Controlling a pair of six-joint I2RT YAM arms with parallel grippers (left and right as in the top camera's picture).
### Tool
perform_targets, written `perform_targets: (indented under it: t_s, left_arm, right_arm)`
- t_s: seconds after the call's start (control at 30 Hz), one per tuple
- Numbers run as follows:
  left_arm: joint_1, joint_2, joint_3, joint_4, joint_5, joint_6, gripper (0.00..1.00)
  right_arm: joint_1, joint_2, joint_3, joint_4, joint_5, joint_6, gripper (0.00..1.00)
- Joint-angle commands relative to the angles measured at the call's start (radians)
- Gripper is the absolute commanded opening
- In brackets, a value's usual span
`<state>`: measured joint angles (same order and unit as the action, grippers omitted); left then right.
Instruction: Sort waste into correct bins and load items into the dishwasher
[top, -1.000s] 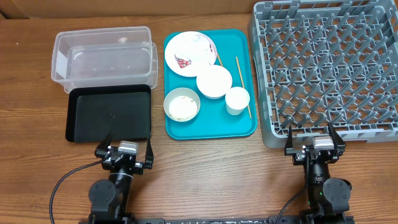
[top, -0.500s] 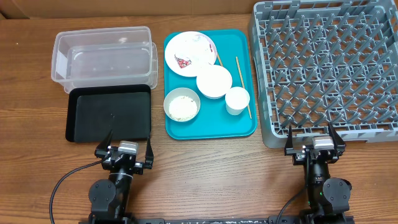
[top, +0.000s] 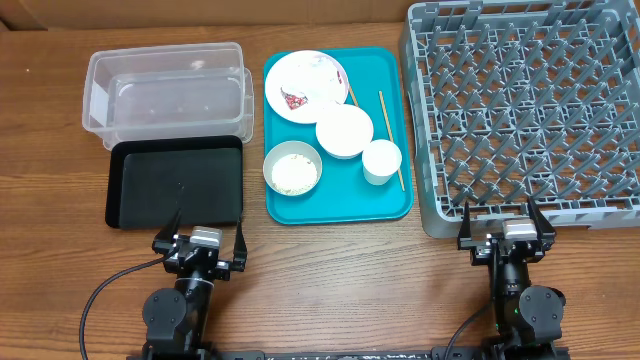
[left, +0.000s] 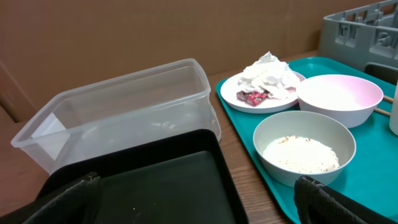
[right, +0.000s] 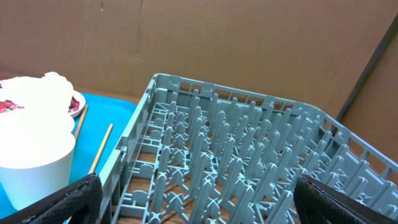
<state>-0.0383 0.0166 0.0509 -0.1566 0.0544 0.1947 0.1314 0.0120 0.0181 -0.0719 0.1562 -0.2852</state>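
Since nothing has moved, you see the left gripper (top: 206, 226) and right gripper (top: 499, 214) with fingers wide apart, holding nothing. The plate (top: 326, 72), bowls (top: 344, 130) and cup (top: 381, 160) sit on the teal tray (top: 340, 202) beside the grey rack (top: 440, 222).

The clear tub (left: 124, 102) was glossy see-through plastic, the black tray (left: 155, 186) matt (faintly speckled), the dish rack (right: 249, 162) grey moulded plastic, the table (top: 330, 280) grained wood.

Overhead looks straight down on the bench (top: 330, 270); low wrist cameras face forward across it, sharing the teal tray (top: 340, 205).
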Motion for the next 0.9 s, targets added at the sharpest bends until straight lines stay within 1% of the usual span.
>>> perform_targets:
  t_s: [0.0,0.17,0.23,0.37,0.47,0.53,0.63,0.87]
  left_arm:
    - [0.006,-0.011,-0.011,0.004,-0.009,0.018,1.00]
    - [0.006,-0.011,-0.011,0.004,-0.008,-0.055,1.00]
    - [0.006,-0.011,-0.011,0.006,-0.002,-0.065,1.00]
    - [0.006,-0.011,-0.010,0.008,0.014,-0.097,1.00]
    - [0.006,-0.011,-0.009,0.022,0.055,-0.098,1.00]
    - [0.006,-0.011,-0.006,0.058,0.070,-0.098,1.00]
    - [0.006,-0.011,0.009,0.105,0.069,-0.098,1.00]
    - [0.006,-0.011,0.084,0.097,0.069,-0.098,1.00]
  right_arm:
    - [0.002,-0.006,-0.010,0.005,-0.003,0.000,1.00]
    - [0.002,-0.006,-0.010,0.013,-0.004,0.002,1.00]
    - [0.002,-0.006,-0.010,0.016,-0.004,0.010,1.00]
    - [0.002,-0.006,-0.010,0.042,-0.006,0.070,1.00]
    - [0.002,-0.006,-0.009,0.055,-0.037,0.076,1.00]
    - [0.002,-0.006,-0.003,0.055,-0.054,0.076,1.00]
    - [0.002,-0.006,0.024,0.055,-0.070,0.076,1.00]
    - [0.002,-0.005,0.128,0.055,-0.072,0.076,1.00]
